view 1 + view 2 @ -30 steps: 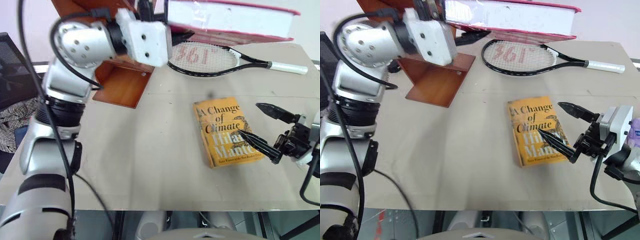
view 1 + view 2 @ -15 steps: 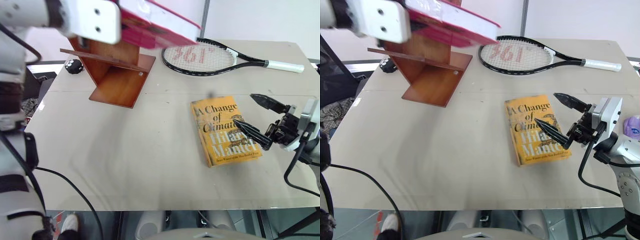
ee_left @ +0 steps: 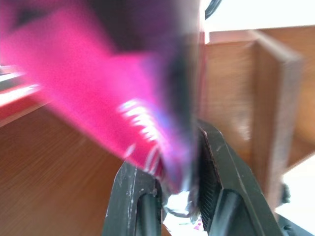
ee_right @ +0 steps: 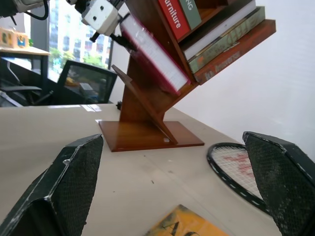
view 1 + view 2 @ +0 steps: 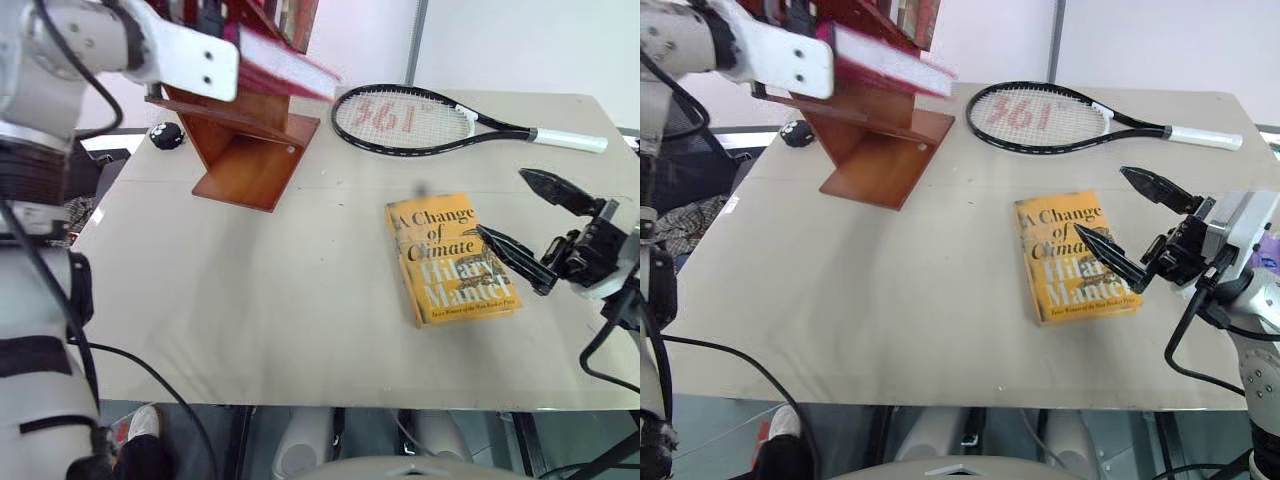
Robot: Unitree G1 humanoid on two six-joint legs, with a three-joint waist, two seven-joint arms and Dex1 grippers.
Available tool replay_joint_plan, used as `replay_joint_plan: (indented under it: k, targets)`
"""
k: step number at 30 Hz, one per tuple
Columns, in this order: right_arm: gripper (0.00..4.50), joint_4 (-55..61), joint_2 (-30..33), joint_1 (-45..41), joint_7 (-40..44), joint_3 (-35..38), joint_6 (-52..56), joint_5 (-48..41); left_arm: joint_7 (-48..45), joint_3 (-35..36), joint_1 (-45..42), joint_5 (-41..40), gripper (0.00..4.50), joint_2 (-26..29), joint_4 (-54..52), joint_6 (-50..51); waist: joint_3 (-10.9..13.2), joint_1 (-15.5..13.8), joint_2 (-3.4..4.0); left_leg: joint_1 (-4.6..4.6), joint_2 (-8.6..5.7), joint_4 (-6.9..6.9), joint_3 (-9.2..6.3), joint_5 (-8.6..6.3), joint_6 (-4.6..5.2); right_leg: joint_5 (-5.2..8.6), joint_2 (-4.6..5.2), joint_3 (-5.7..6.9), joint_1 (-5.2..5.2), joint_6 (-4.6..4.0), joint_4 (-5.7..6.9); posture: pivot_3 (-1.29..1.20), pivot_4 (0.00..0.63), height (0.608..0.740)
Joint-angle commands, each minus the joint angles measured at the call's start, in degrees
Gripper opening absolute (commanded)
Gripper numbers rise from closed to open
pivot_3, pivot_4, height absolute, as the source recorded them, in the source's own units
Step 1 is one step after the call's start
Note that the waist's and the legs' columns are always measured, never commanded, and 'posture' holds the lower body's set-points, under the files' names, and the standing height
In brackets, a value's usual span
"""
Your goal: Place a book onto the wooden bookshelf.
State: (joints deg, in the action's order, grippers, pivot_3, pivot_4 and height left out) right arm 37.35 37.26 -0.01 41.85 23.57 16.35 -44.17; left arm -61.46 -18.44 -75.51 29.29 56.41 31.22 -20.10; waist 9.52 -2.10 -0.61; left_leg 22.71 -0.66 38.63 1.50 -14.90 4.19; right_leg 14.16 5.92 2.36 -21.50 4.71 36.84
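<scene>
1. We hold the book [image 4: 155, 51], a thick pink paperback with white page edges, at the far left, its low end against a slanted board of the shelf [image 5: 247, 150].
2. Our left gripper [image 3: 173, 183] is clamped on the book's edge.
3. We judge it mid-placement; next, slide it into the slot, then let go.
4. The shelf is smooth reddish wood with zigzag boards.
5. Our right gripper [image 5: 533, 232] hangs wide and empty at the near right, over the glossy yellow book [image 5: 448, 259].

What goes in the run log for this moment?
left gripper: shut on pink book | book: at wooden bookshelf | right gripper: open, above table
</scene>
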Motion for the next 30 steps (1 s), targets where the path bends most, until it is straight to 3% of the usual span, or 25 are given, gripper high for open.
replay_joint_plan:
  k: [1,17,18,25,28,30]
  targets:
    - [4.50,3.9,1.2,1.4,-1.9,3.4,0.9,-2.8,-6.9,0.3,3.8,-1.8,0.40,-0.5,-4.1,7.5,-0.1,0.0,0.15,0.00,0.00,0.01,0.01,0.01,0.01,-0.06,0.00,-0.04,-0.01,-0.09,0.00,0.00,0.150,0.740]
    - [4.50,2.7,3.7,0.4,-1.5,2.2,3.0,-4.5,-12.6,4.4,12.2,-2.6,0.40,0.0,-16.7,21.3,-0.1,0.6,0.21,0.13,-0.04,-0.01,0.07,0.00,0.05,-0.27,-0.03,-0.13,-0.09,-0.01,0.03,0.00,0.150,0.740]
    - [4.50,2.6,3.9,0.3,-1.4,2.4,3.2,-4.7,-12.3,4.7,11.7,-2.5,1.38,-0.1,-16.6,21.8,-0.1,0.7,0.21,0.13,-0.04,-0.01,0.07,0.00,0.06,-0.27,-0.03,-0.13,-0.09,-0.01,0.03,0.00,0.150,0.740]
    - [4.50,1.3,4.9,0.5,0.0,3.4,3.2,-5.4,-10.8,9.4,5.9,-6.8,4.48,2.0,-16.1,22.3,0.2,1.5,-0.36,0.49,-0.03,-0.01,0.04,0.01,0.05,-0.29,-0.08,-0.14,-0.41,-0.01,-0.01,0.00,0.150,0.740]
    - [4.50,-0.2,5.0,0.4,0.9,3.1,2.7,-4.6,-15.5,11.6,3.1,-11.9,4.48,3.8,-15.0,26.7,0.2,1.6,-0.37,1.29,-0.04,0.15,0.02,0.16,-0.22,-0.30,-0.10,-0.13,-1.20,0.01,0.03,0.00,0.150,0.740]
    - [4.50,-0.9,5.2,-0.1,1.4,2.9,2.8,-4.8,-22.0,13.7,2.3,-18.9,4.48,4.3,-18.5,34.0,0.2,1.5,-0.38,1.31,-0.08,0.14,0.01,0.16,-0.23,-0.24,-0.09,-0.15,-1.22,0.09,0.00,0.00,0.150,0.740]
